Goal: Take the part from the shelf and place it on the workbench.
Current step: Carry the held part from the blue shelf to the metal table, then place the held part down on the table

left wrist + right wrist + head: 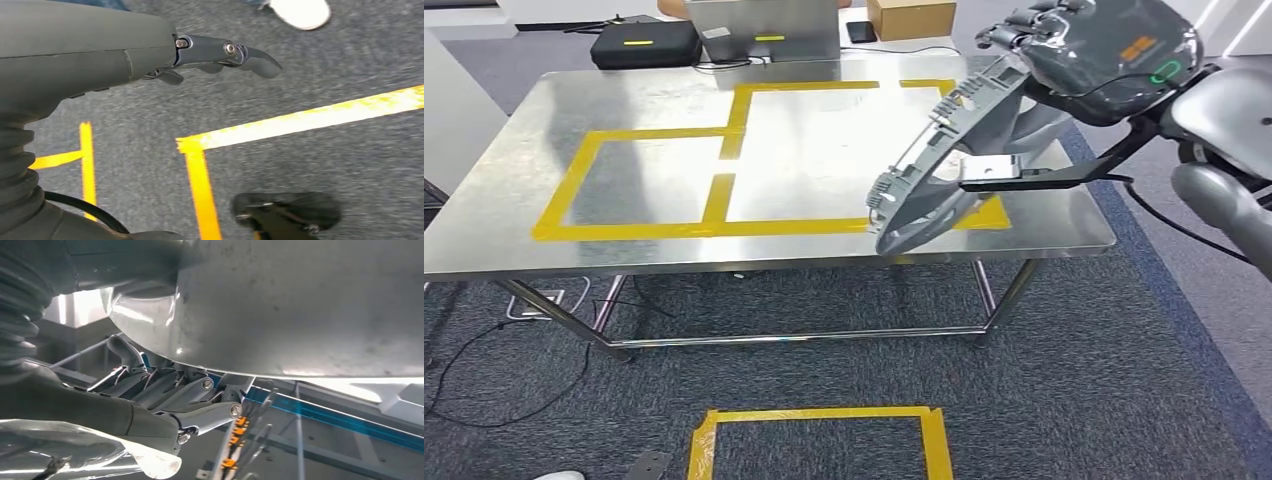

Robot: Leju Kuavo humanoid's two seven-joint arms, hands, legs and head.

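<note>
Part held in your right hand over the desk's near right corner, not yet set down.

Nearest you, your left hand (220, 57) hangs released above yellow floor tape (300, 120), well away from the work. Your right hand (1049, 40) grasps the grey ring-shaped plastic part (934, 170) by its upper rim; the ring's long axis slants down toward you, low edge overhanging the steel desk (524, 150) edge. Beyond lies open room inside the yellow taped rectangle (814, 86).
</note>
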